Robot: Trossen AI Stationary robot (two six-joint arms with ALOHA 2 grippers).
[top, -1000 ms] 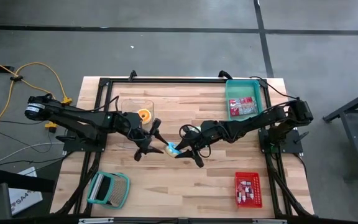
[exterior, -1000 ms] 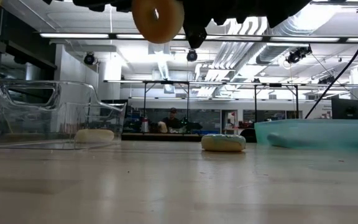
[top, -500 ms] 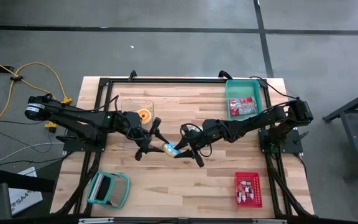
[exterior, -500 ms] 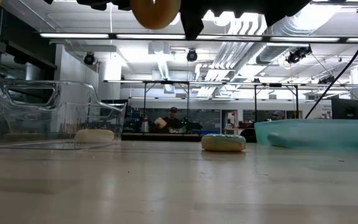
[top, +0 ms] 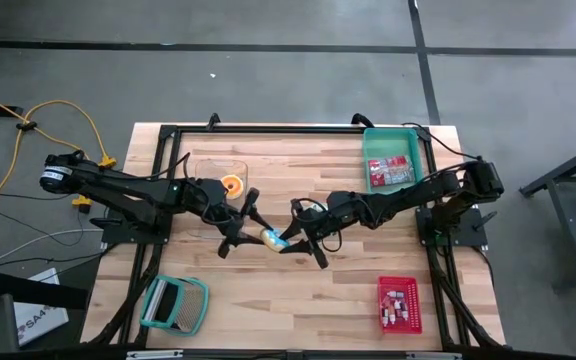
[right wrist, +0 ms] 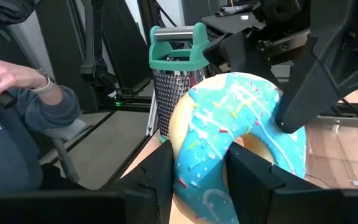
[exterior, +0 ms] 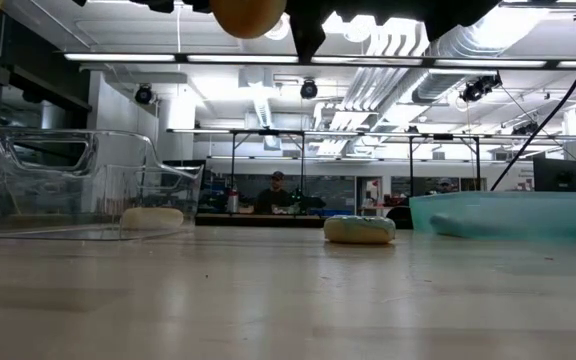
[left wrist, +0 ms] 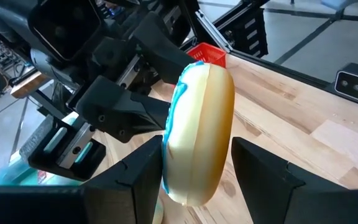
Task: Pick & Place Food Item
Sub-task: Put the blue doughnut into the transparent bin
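I hold the blue-iced doughnut [top: 272, 238] up off the table [top: 298, 290], between my left pincer [top: 251, 232] and right pincer [top: 290, 240], both pinching it. It looks soft and light, icing easily marred; I grip the icing too. Behind the left pincer, the clear tub [top: 216, 172] holds an orange doughnut [top: 231, 184].

A box [top: 38, 318] lying on the floor beside the table is showing "SA4". Nothing else is reading legibly.
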